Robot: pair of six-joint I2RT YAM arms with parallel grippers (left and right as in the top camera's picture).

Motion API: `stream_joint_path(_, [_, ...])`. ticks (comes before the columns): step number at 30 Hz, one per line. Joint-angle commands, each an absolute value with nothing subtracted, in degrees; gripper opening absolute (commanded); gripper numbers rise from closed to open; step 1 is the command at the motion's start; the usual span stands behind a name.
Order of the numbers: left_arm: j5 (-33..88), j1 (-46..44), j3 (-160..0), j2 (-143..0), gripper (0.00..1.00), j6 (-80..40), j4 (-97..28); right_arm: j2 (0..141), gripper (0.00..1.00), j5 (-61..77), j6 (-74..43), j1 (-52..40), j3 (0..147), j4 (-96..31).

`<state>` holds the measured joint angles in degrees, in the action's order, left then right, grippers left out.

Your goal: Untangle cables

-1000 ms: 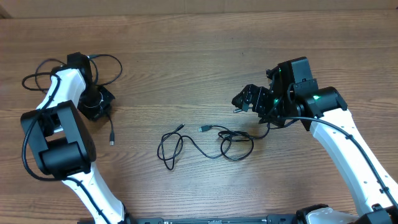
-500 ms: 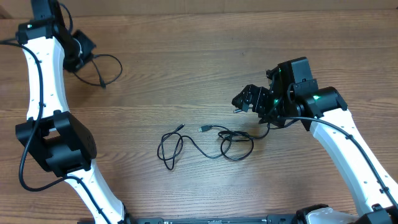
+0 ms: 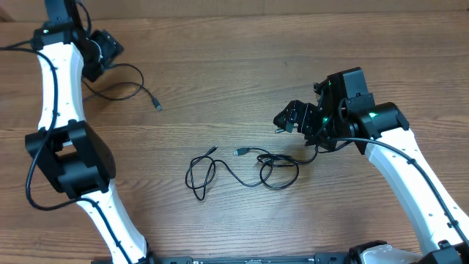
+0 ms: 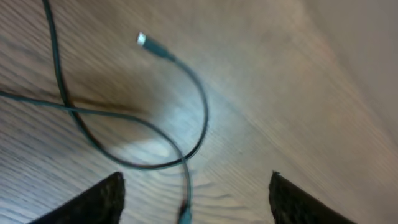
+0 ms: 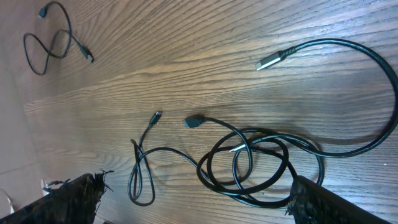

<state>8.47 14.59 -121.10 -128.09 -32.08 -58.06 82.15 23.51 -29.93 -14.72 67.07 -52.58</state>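
Observation:
A tangle of black cables point(image 3: 264, 167) lies mid-table, and a thin loop point(image 3: 199, 172) trails from it to the left. The right wrist view shows the coiled cables point(image 5: 255, 132) crossing each other, and a silver USB plug point(image 5: 270, 60) on a long arc. One separate cable point(image 3: 141, 81) lies at the upper left, its plug point(image 3: 157, 105) pointing right. My left gripper point(image 3: 108, 50) hovers over it, open. In the left wrist view that cable point(image 4: 205, 115) runs between the wide-apart fingers of my left gripper point(image 4: 196, 199) without being gripped. My right gripper point(image 3: 289, 117) is open above the tangle's right side.
The wooden table's far edge point(image 3: 234, 13) runs just behind the left gripper. In the right wrist view the separate cable point(image 5: 62, 38) shows far off at the top left. My right gripper point(image 5: 199, 199) has bare wood under it, just behind the coils.
The left arm swung from the left middle to the far left corner with its cable. Its jaws then opened, and the cable now lies spread on the table. The right arm stayed still.

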Motion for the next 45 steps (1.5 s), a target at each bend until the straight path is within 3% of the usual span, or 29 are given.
stream_joint_path(1, [9.4, 14.5, -121.0, -128.4, 0.76, -27.4, -59.2, 82.4, 0.96, 23.0, -29.5, -14.9, 66.8, -52.4])
stream_joint_path(8, [12.8, 15.9, -121.0, -125.2, 0.81, -24.8, -62.7, 82.4, 0.96, 23.0, -29.5, -14.9, 66.8, -52.4])
stream_joint_path(14, [4.7, 17.0, -120.8, -126.6, 0.86, -34.6, -66.2, 82.4, 0.96, 22.9, -29.5, -14.9, 66.8, -52.4])
stream_joint_path(28, [2.5, 19.6, -120.8, -138.3, 0.85, -46.1, -60.3, 82.4, 0.96, 22.9, -29.5, -14.9, 66.7, -53.4])
stream_joint_path(33, [0.9, 20.0, -120.8, -141.3, 0.8, -47.4, -58.8, 82.4, 0.96, 22.5, -29.5, -15.0, 66.7, -53.3])
stream_joint_path(39, [0.9, 20.3, -120.8, -142.1, 0.57, -47.3, -56.1, 82.4, 0.97, 20.9, -29.5, -14.9, 66.7, -53.9])
stream_joint_path(45, [-1.0, 20.3, -120.8, -142.3, 0.49, -47.3, -55.2, 82.4, 0.97, 20.6, -29.5, -14.9, 66.7, -54.0])
